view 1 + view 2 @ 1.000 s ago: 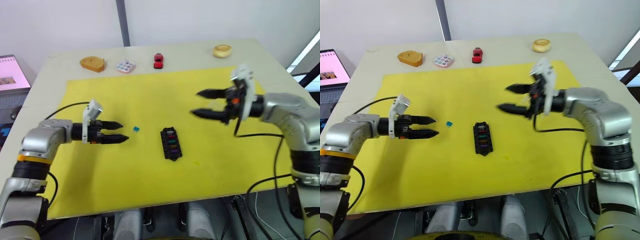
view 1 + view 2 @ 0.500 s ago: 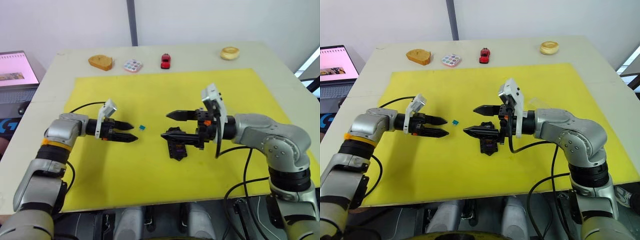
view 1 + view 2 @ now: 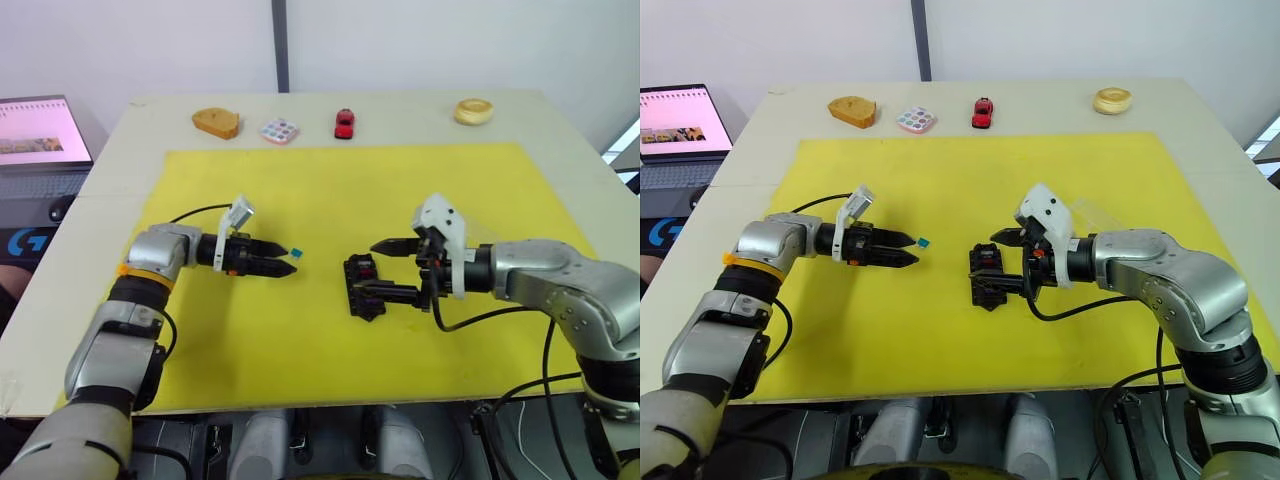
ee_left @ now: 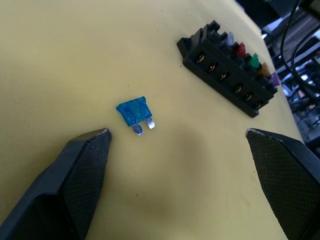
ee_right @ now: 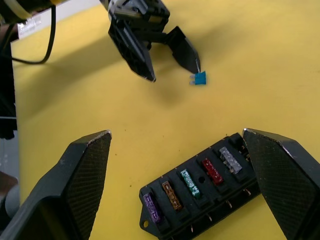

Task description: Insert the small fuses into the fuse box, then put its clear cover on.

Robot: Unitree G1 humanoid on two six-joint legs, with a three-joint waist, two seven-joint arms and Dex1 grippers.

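Head cameras: the fuse box (image 3: 987, 275) lies near the middle of the yellow mat (image 3: 960, 175), somewhat toward the mat's front edge. The right gripper (image 3: 1008, 260) hangs at the box's right end, fingers spread apart and holding nothing. The one loose blue fuse (image 3: 925, 242) lies flat on the mat to the left of the box, apart from it. The left gripper (image 3: 908, 249) points at it, fingers parted and empty, tips just beside the fuse. The clear cover (image 3: 1092, 214) rests on the mat toward its right edge, behind the right arm.

Left wrist camera: the blue fuse (image 4: 133, 112) is a tiny translucent tab with two metal blades, lying flat between the parted fingers and nearer one fingertip (image 4: 95, 142). The fuse box (image 4: 227, 67) is a black block with a row of holes in its side and coloured tops along its upper face.

Right wrist camera: the fuse box (image 5: 200, 197) shows five fuses seated in a row, purple, orange, green, red and grey, with what looks like one slot free beyond the grey one. The left gripper (image 5: 174, 70) reaches in low beside the fuse, not touching it.

The step in hand looks like picking up the last fuse. The next move calls for a fine pinch on its plastic top so the blades stay free, then pressing it into the free slot, while the right gripper could steady the box. The cover comes after.
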